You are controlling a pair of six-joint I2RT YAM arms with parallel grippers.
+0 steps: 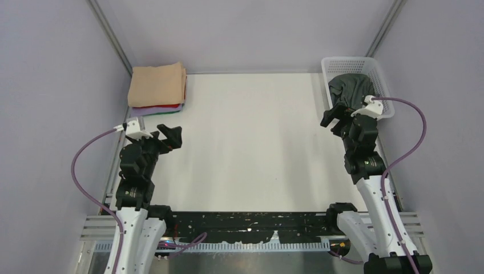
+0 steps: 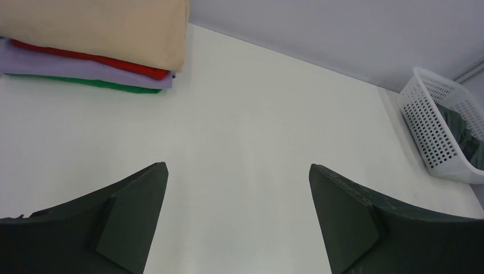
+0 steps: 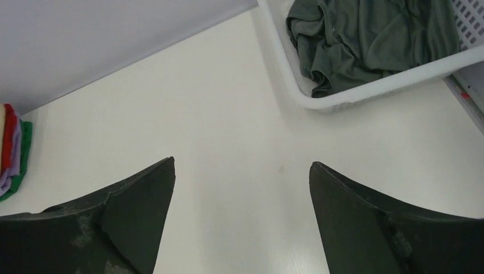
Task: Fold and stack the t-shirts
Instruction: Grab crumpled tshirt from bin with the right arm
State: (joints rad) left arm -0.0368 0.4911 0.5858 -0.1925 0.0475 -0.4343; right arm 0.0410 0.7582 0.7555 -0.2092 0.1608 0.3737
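Ahead of the right gripper, a little to its right: white mesh basket, containing item 1.

Item 1: dark grey t-shirt. Unfolded and crumpled in loose ridges, lying wholly inside the basket walls. A hemmed edge shows at the end nearest the gripper. As far as can be seen, it is the only shirt not yet stacked.

Ahead of the left gripper, off to its left: item 2, folded stack. Top to bottom:
- peach-tan t-shirt
- red t-shirt
- lavender t-shirt
- green layer

The edges are roughly aligned and the stack rests on the tabletop.

Grippers: both have jaws spread wide with nothing between them. Each hovers over bare tabletop and neither touches cloth.

Handling, judged:
- The dark grey t-shirt is light, limp and thin.
- It will sag and trail when lifted, and may catch on the basket rim or mesh.
- It is not fragile, but a shallow pinch could slip off.

Where to hold, judged:
- First nip a raised fold on top of the heap to draw the shirt clear of the basket.
- Then re-grip at the shoulders or hem corners, one per gripper, and spread it flat on the open tabletop between the two grippers.

Step in hand, judged: the right gripper's reach into the basket.
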